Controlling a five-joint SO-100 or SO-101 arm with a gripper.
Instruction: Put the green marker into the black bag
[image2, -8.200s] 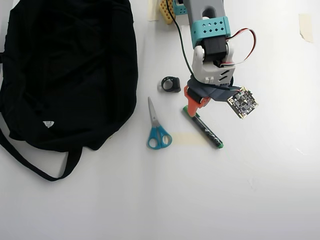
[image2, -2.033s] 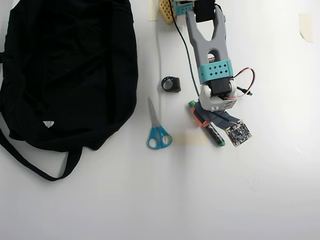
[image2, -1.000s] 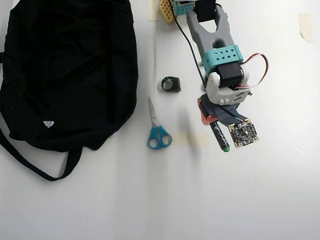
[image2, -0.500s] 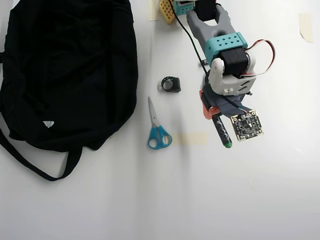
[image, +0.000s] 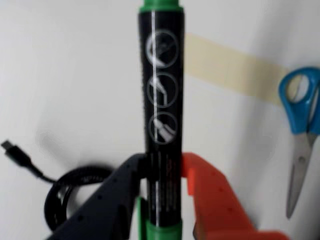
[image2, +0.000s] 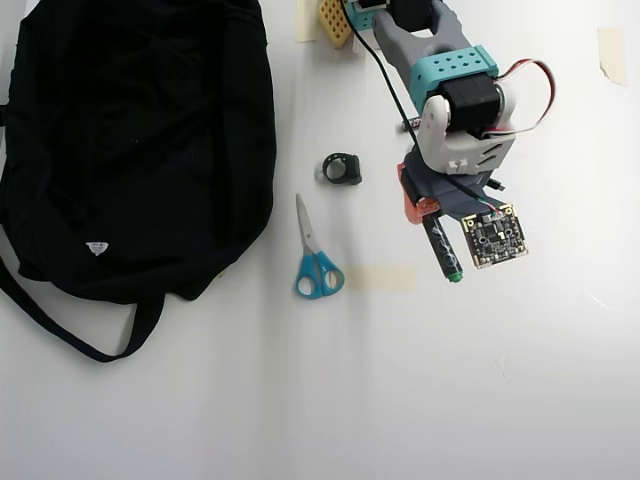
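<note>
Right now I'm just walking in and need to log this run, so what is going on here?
The arm's hand is shut on the black-barrelled green marker, gripping it near one green end. In the overhead view the marker is right of the blue-handled scissors. The large soft black fabric bag lies far left, and the marker is not in it yet.

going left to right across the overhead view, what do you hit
black bag → scissors → small round black object → strip of tape → gripper holding the green marker → small circuit board
</note>
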